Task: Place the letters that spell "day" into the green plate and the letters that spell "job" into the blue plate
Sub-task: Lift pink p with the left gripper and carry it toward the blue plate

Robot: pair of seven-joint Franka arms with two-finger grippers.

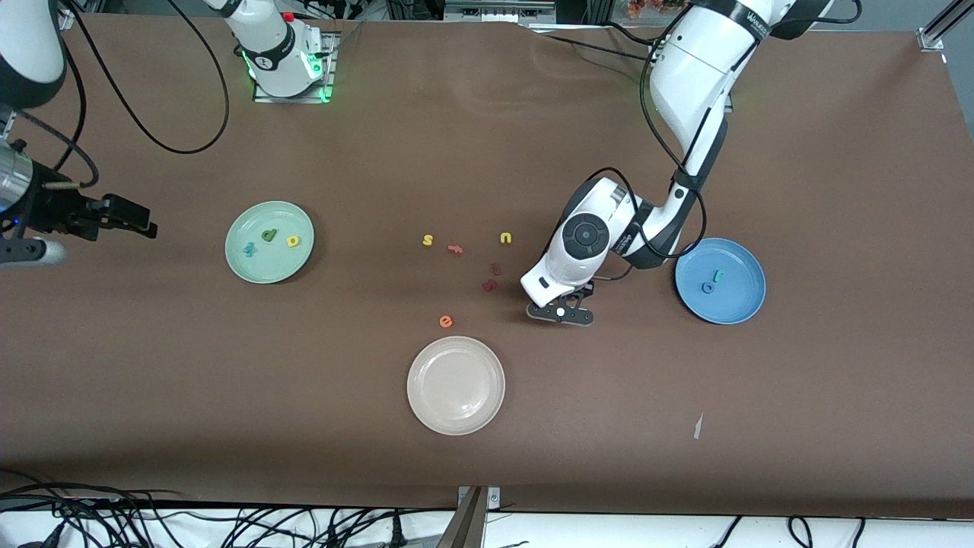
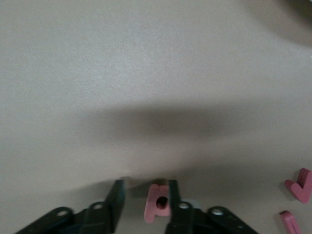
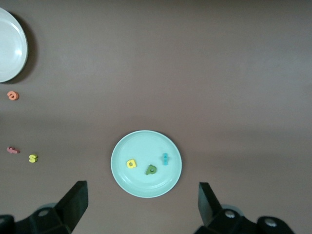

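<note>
My left gripper (image 1: 561, 312) is down at the table between the cream plate and the blue plate (image 1: 742, 297). In the left wrist view a coral-red "b" (image 2: 158, 201) lies between the fingers of the left gripper (image 2: 146, 187); it touches one finger and a gap separates it from the other. The blue plate holds a teal "j" (image 1: 717, 275) and a blue "o" (image 1: 708, 288). The green plate (image 1: 262, 266) holds a yellow letter (image 1: 293, 241), a dark green letter (image 1: 268, 235) and a teal "y" (image 1: 249, 248). My right gripper (image 1: 144, 226) waits open, up in the air beside the green plate (image 3: 146, 187).
A cream plate (image 1: 455, 385) sits nearest the front camera. Loose letters lie mid-table: a yellow "s" (image 1: 428, 240), a salmon "f" (image 1: 455, 248), a yellow "u" (image 1: 505, 238), two dark red letters (image 1: 496, 268) (image 1: 489, 285) close to the left gripper, and an orange "e" (image 1: 446, 321).
</note>
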